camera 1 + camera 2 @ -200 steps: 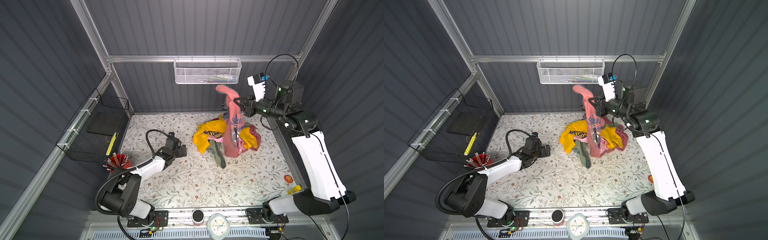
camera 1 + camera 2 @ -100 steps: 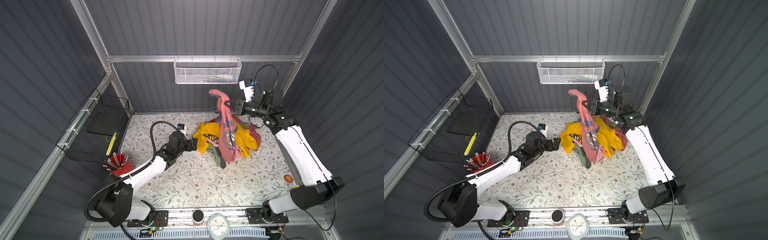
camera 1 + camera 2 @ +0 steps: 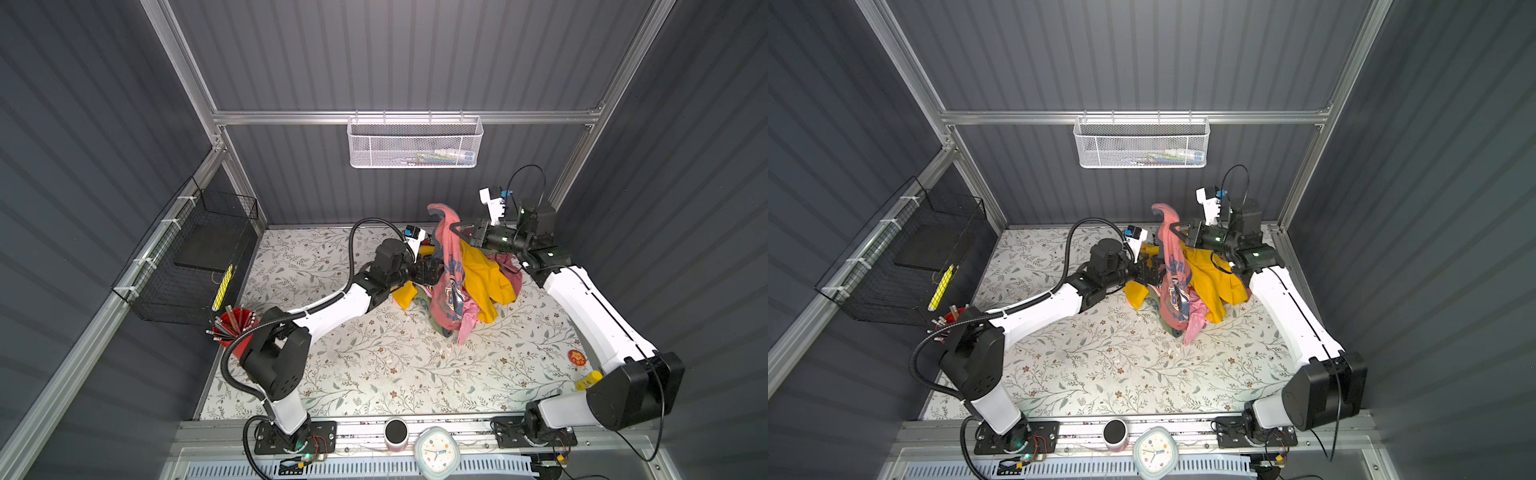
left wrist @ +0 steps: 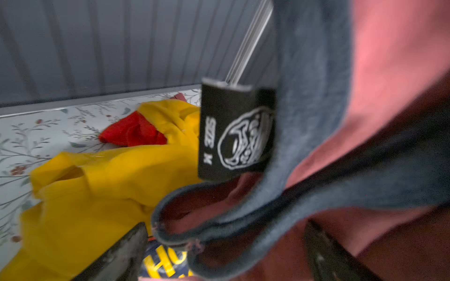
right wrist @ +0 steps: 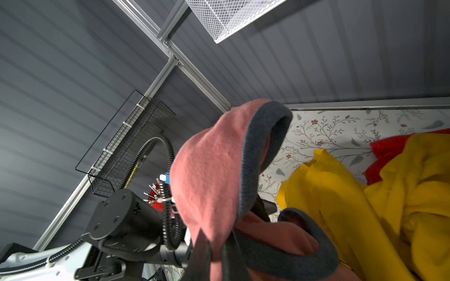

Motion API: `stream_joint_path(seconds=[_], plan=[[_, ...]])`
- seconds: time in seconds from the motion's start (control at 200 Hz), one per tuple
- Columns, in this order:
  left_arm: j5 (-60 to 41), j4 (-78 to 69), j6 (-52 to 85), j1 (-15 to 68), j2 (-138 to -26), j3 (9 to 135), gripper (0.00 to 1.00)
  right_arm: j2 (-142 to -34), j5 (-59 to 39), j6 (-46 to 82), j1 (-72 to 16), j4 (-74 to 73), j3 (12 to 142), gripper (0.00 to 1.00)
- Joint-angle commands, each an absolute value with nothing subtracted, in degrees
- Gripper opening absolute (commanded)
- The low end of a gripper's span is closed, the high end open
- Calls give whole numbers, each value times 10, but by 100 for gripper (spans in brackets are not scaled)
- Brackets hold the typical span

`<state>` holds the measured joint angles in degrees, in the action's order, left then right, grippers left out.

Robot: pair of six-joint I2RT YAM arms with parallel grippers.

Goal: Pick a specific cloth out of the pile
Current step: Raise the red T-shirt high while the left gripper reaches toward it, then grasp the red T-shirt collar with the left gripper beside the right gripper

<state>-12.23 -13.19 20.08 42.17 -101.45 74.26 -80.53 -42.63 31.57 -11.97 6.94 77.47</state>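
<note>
Grey ribbed walls (image 3: 374, 62), floral tabletop (image 3: 395, 365)

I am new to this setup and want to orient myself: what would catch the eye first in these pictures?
First, the dusty salmon-red T-shirt with navy collar trim hangs tall near the back wall, pinched by the shut right end effector. Below it, a bright yellow T-shirt dominates the crumpled pile of garments on the floral table cover. The open left end effector sits close beside the hanging shirt.

the floral worktop (image 3: 374, 365) carries the pile (image 3: 490, 286) near its back edge. a small red disc (image 3: 576, 356) lies near the right edge.
</note>
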Motion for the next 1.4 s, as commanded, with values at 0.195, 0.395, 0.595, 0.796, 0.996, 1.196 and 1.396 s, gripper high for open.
stream_joint_path(seconds=[0.195, 0.395, 0.595, 0.796, 0.996, 1.196, 1.396], plan=[[-147, -149, 209, 442, -1085, 845, 67, -755, -477, 338, -77, 10, 697, 5], [-120, -113, 187, 441, -1059, 859, 18, -724, -419, 312, -35, 50, 632, 23], [-84, -71, 181, 441, -1019, 860, 0, -717, -341, 268, -31, 121, 612, 59], [-44, -10, 164, 441, -984, 900, 0, -715, -294, 248, -31, 153, 613, 99], [-12, 64, 144, 441, -969, 964, 0, -706, -256, 241, -30, 171, 611, 99], [31, 104, 122, 441, -943, 1000, 0, -694, -244, 238, -30, 165, 599, 99], [44, 110, 116, 442, -919, 1027, 0, -690, -250, 244, -30, 146, 585, 99]])
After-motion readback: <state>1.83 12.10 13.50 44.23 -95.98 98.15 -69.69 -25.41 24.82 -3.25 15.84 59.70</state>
